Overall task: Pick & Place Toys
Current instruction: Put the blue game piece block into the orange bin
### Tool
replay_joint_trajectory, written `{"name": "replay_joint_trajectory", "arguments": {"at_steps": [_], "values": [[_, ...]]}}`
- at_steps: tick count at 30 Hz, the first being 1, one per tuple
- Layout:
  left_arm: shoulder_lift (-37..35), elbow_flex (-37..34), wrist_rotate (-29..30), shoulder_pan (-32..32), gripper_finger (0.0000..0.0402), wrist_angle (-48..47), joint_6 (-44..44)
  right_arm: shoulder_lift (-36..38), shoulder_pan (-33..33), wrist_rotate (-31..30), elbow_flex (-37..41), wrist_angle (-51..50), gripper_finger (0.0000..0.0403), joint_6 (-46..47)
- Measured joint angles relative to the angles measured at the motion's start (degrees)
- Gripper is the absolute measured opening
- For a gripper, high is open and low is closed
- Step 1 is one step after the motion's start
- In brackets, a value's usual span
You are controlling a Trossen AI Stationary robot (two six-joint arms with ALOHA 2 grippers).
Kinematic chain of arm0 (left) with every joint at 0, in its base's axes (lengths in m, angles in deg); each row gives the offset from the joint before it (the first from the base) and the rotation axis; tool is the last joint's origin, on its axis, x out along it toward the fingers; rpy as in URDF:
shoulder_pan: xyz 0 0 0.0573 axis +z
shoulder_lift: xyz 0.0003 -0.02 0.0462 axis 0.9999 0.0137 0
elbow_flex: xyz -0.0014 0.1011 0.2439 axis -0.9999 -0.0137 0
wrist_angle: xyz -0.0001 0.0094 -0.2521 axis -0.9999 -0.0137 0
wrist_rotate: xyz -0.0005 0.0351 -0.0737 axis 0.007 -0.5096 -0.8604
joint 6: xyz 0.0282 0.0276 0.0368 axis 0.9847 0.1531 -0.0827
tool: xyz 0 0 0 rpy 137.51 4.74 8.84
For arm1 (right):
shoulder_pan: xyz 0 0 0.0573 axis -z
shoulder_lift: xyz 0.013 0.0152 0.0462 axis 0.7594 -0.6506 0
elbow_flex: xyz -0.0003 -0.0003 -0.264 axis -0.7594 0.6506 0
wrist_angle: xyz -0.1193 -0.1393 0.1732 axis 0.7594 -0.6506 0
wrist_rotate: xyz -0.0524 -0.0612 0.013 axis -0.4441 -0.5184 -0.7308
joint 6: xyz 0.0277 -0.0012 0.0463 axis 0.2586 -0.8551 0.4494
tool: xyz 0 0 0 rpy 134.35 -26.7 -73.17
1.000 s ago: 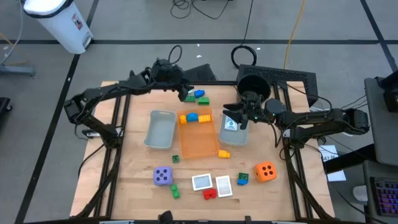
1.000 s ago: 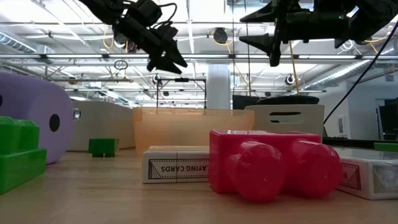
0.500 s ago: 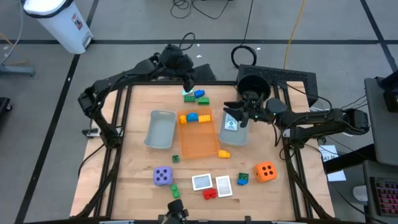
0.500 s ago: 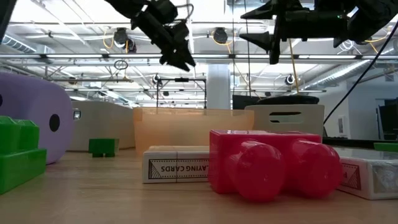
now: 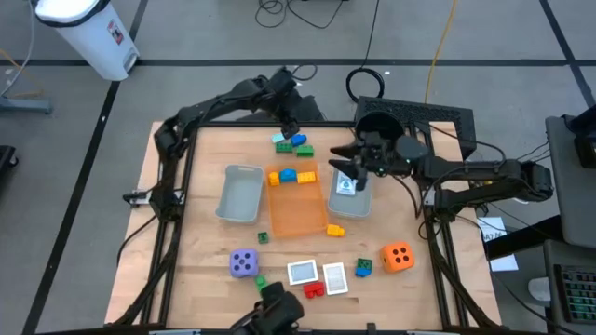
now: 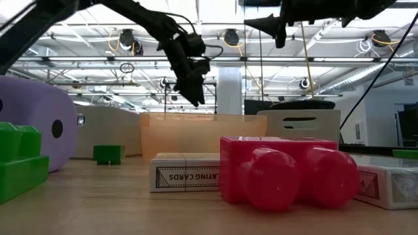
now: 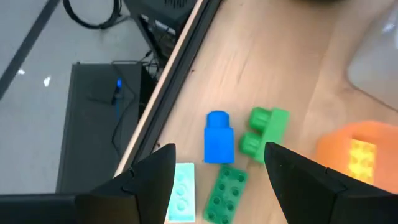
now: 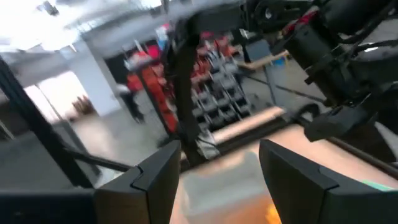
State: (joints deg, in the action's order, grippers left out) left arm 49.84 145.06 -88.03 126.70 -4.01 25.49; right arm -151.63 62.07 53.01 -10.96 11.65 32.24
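Note:
My left gripper (image 5: 291, 123) hangs open over a cluster of bricks near the table's far edge, pointing steeply down. In the left wrist view its fingers (image 7: 219, 149) stand either side of a blue brick (image 7: 218, 145), beside two green bricks (image 7: 266, 128) (image 7: 222, 186) and a pale cyan brick (image 7: 182, 190), all resting on the table. My right gripper (image 5: 341, 160) is open and empty, held level above the right grey tray (image 5: 350, 207), which has a card in it. An orange tray (image 5: 296, 214) holds yellow and blue bricks (image 5: 294, 175) at its far end.
A second grey tray (image 5: 239, 194) lies left of the orange one. Near the front edge lie a purple die (image 5: 244, 263), an orange die (image 5: 398, 256), two cards (image 5: 303, 272), a red brick (image 5: 314, 289) and small green bricks. A black bucket (image 5: 380, 126) stands at the far right.
My left gripper has swung toward the table's right edge, come down and tipped more steeply downward, arriving over the far brick cluster. My right gripper has risen a little above the right grey tray. No toy has moved.

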Motion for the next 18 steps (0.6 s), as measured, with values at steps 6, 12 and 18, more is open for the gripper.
{"name": "replay_joint_trajectory", "arguments": {"at_steps": [6,12,18], "values": [[5.1,4.6,2.8,-0.9,0.0253,-3.8,3.8,0.0,1.6,0.1,-0.2,-1.2,0.021,-1.2],[8.0,6.3,4.9,-2.8,0.0253,-5.0,6.5,0.0,3.1,0.2,-0.2,-4.3,0.021,0.6],[10.4,6.3,6.0,-3.3,0.0253,-5.0,6.3,0.0,3.5,0.3,-0.2,-5.4,0.021,1.6]]}}
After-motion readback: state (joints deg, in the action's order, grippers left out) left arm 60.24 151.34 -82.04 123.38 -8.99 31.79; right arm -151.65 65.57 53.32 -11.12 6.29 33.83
